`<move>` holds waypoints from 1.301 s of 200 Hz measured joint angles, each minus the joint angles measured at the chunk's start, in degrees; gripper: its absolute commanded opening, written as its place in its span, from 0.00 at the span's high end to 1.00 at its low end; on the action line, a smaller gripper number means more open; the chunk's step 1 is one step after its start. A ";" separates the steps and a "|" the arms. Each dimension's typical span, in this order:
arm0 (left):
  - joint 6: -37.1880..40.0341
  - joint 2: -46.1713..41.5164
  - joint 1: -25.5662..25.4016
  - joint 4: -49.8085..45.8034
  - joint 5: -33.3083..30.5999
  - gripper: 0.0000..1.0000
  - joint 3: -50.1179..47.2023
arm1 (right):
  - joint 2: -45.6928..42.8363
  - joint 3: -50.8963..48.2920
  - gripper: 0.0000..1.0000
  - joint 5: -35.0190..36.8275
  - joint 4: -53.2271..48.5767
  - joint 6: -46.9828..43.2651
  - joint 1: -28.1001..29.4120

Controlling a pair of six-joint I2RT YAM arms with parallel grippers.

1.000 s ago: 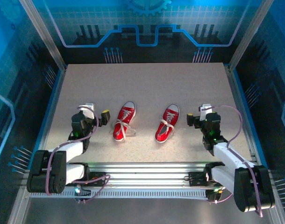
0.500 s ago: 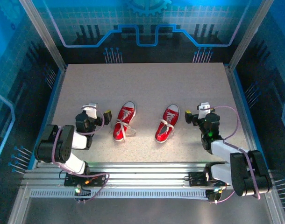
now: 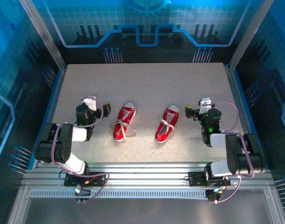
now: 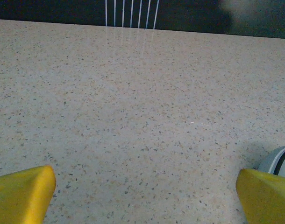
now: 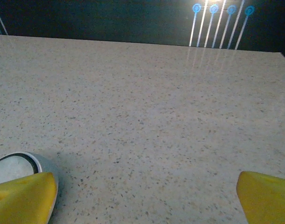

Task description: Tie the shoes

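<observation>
Shoes (image 3: 124,122) between left claw (image 3: 98,105), right claw (image 3: 197,108), both spread; any writing seemingly unreadable.

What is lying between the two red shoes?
Nothing. In the top view, the stretch between the left shoe and the right shoe is bare speckled table.

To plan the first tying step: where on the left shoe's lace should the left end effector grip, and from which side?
Probably the loose lace end trailing off the left side of the left shoe onto the table, not the crossed part. Come from above on that side, near the open left end effector: there the lace lies flat and free.
</observation>
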 measured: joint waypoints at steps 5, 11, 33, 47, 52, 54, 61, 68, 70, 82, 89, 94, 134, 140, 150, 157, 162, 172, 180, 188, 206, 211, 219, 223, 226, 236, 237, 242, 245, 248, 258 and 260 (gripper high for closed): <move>0.00 0.02 0.00 -0.17 0.02 0.01 0.00 | 1.75 -0.24 0.00 -0.35 1.51 0.13 0.00; 0.00 0.02 0.00 -0.26 0.00 0.00 0.00 | 3.50 -0.66 0.00 -0.68 2.60 0.15 0.00; 0.00 0.00 0.00 -0.70 0.00 0.01 0.00 | 4.50 -0.37 0.00 -0.83 1.01 0.59 0.00; 0.00 0.00 0.00 -0.79 0.00 0.00 0.00 | 4.50 2.51 0.00 -0.59 -1.68 0.48 0.22; 0.00 0.02 0.00 -0.81 0.00 0.01 0.00 | 4.50 3.39 0.00 -0.37 -2.05 0.37 0.42; 0.00 0.00 0.00 -0.81 0.00 0.01 0.00 | 4.50 3.80 0.00 -0.17 -2.21 0.26 0.55; 0.00 0.02 0.00 -0.79 0.00 0.01 0.00 | 4.50 4.87 0.00 0.13 -2.67 0.04 0.96; 0.00 0.02 0.00 -0.81 0.00 0.01 0.00 | 4.50 5.62 0.00 0.33 -2.78 -0.17 1.38; 0.00 0.02 0.00 -0.81 0.00 0.01 0.00 | 4.50 5.73 0.00 0.37 -2.80 -0.17 1.44; 0.00 0.02 0.00 -0.81 0.00 0.01 0.00 | 4.50 5.97 0.00 0.72 -3.04 -0.39 1.77; 0.00 0.02 0.00 -0.81 0.00 0.00 0.00 | 4.50 5.97 0.00 0.72 -3.54 -0.57 1.81; 0.00 0.02 0.00 -0.81 0.00 0.01 0.00 | 4.50 5.99 0.00 0.72 -3.87 -0.63 1.84; 0.00 0.00 0.00 -0.81 0.00 0.01 0.00 | 4.50 5.97 0.00 0.72 -5.31 -1.11 1.84; 0.00 0.02 0.00 -0.81 0.00 0.01 0.00 | 4.50 5.97 0.00 0.72 -5.44 -1.22 1.84; 0.00 0.02 0.00 -0.81 0.00 0.01 0.00 | 4.50 5.97 0.00 0.72 -5.60 -1.27 1.84; 0.00 0.00 0.00 -0.81 0.00 0.00 0.00 | 4.50 5.97 0.00 0.72 -5.62 -1.27 1.84; 0.00 0.00 0.00 -0.81 0.00 0.01 0.00 | 4.50 5.97 0.00 0.72 -5.62 -1.27 1.84; 0.00 0.00 0.00 -0.81 0.00 0.01 0.00 | 4.50 5.97 0.00 0.72 -5.66 -1.27 1.84; 0.00 0.00 0.00 -0.81 0.00 0.01 0.00 | 4.50 5.97 0.00 0.72 -5.66 -1.29 1.84; 0.00 0.00 0.00 -0.81 0.00 0.01 0.00 | 4.50 5.97 0.00 0.72 -5.66 -1.29 1.84; 0.00 0.00 0.00 -0.81 0.00 0.01 0.00 | 4.50 5.97 0.00 0.72 -5.66 -1.44 1.84; 0.00 0.00 0.00 -0.81 0.00 0.01 0.00 | 4.50 5.97 0.00 0.72 -5.66 -1.44 1.84; 0.00 0.00 0.00 -0.81 0.00 0.01 0.00 | 4.50 5.97 0.00 0.72 -5.66 -1.44 1.84; 0.00 0.00 0.00 -0.81 0.00 0.01 0.00 | 4.50 5.97 0.00 0.72 -5.66 -1.44 1.84; 0.00 0.00 0.00 -0.81 0.00 0.00 0.00 | 4.50 5.97 0.00 0.72 -5.66 -1.44 1.84; 0.00 0.00 0.00 -0.81 0.00 0.01 0.00 | 4.50 5.97 0.00 0.72 -5.66 -1.44 1.84; 0.00 0.00 0.00 -0.81 0.00 0.01 0.00 | 4.50 5.97 0.00 0.72 -5.66 -1.44 1.84; 0.00 0.02 0.00 -0.81 0.00 0.00 0.00 | 4.50 5.97 0.00 0.72 -5.66 -1.44 1.84; 0.00 0.00 0.00 -0.81 0.00 0.01 0.00 | 4.50 5.97 0.00 0.72 -5.66 -1.44 1.84; 0.00 0.02 0.00 -0.81 0.00 0.01 0.00 | 4.50 5.97 0.00 0.72 -5.66 -1.44 1.84; 0.00 0.00 0.00 -0.81 0.00 0.01 0.00 | 4.50 5.97 0.00 0.72 -5.66 -1.44 1.84; 0.00 0.02 0.00 -0.81 0.00 0.01 0.00 | 4.50 5.97 0.00 0.72 -5.68 -1.44 1.84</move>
